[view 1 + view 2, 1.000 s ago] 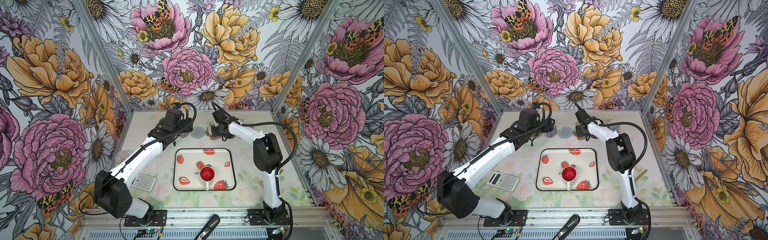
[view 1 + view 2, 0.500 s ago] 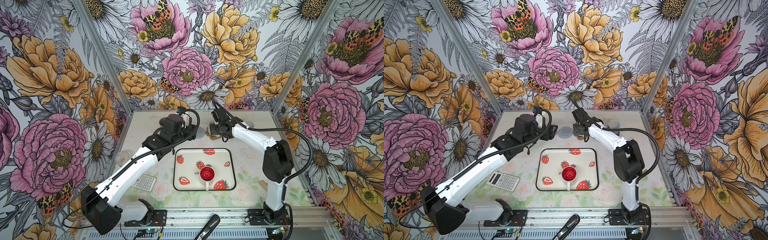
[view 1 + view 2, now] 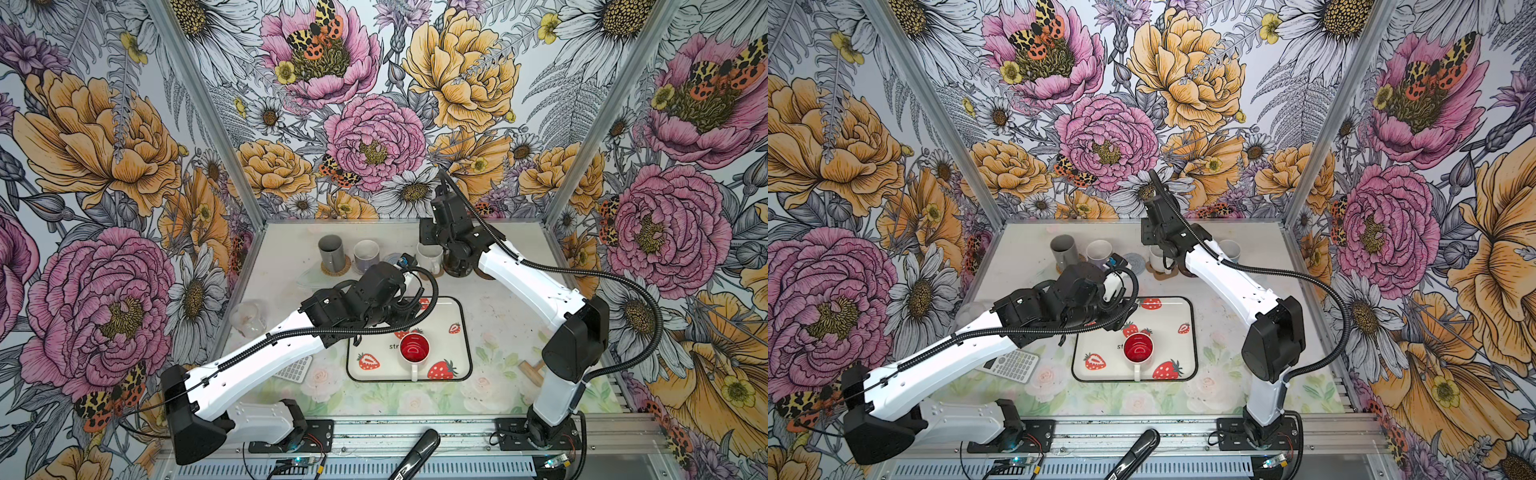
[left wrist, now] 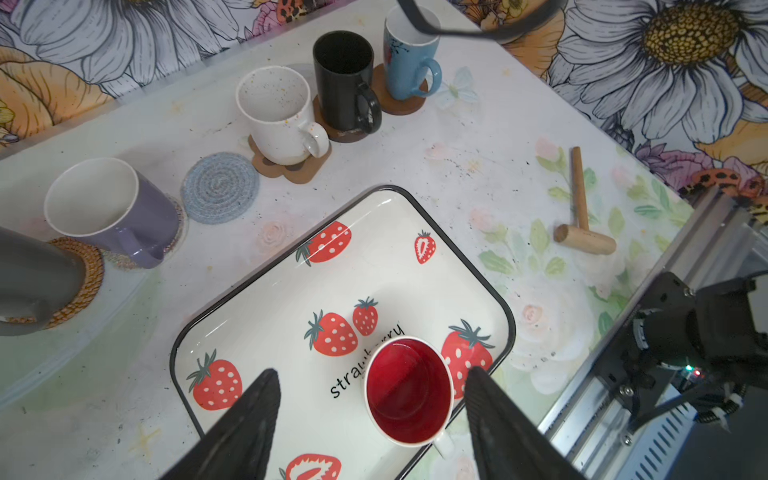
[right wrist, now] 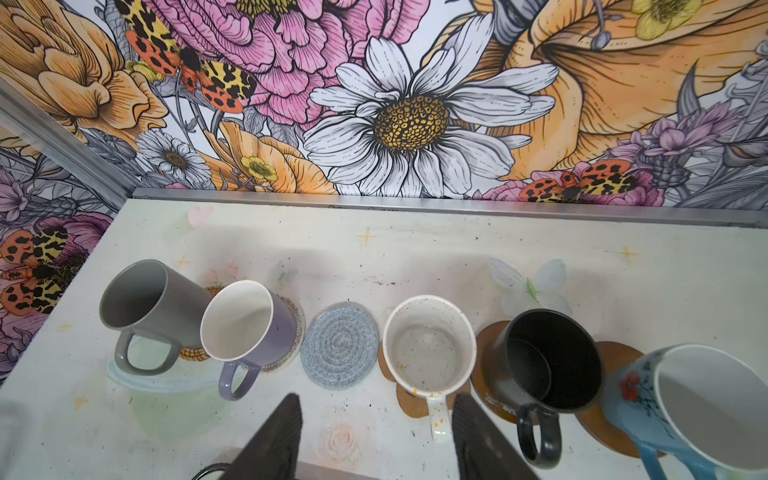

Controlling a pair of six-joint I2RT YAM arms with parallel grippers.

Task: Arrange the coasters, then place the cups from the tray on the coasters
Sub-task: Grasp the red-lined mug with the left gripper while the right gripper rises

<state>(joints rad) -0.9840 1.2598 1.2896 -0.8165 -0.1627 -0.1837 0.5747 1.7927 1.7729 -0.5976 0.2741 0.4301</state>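
Observation:
On the strawberry tray (image 4: pixel 266 316) stands one cup, white with a red inside (image 4: pixel 409 390). My left gripper (image 4: pixel 372 370) hangs open above it, one finger on each side, touching nothing. Along the back stand a grey cup (image 5: pixel 141 303) on a rattan coaster (image 5: pixel 193 354), a lavender cup (image 5: pixel 245 320) on a clear coaster, a bare grey-blue coaster (image 5: pixel 340 344), a speckled cup (image 5: pixel 428 345) on a paw coaster (image 5: pixel 409 403), a black cup (image 5: pixel 548 361) and a light blue cup (image 5: pixel 698 403) on brown discs. My right gripper (image 5: pixel 376 397) is open and empty, just in front of this row.
A wooden mallet (image 4: pixel 582 232) lies right of the tray. A calculator (image 3: pixel 1013 365) and a clear glass beaker (image 3: pixel 248 318) sit on the left side. A black handled tool (image 3: pixel 415 455) rests on the front rail. Flowered walls close in three sides.
My left arm has drawn back from the back row to above the tray and the red-inside cup. My right arm's elbow has swung right, its gripper still by the back row.

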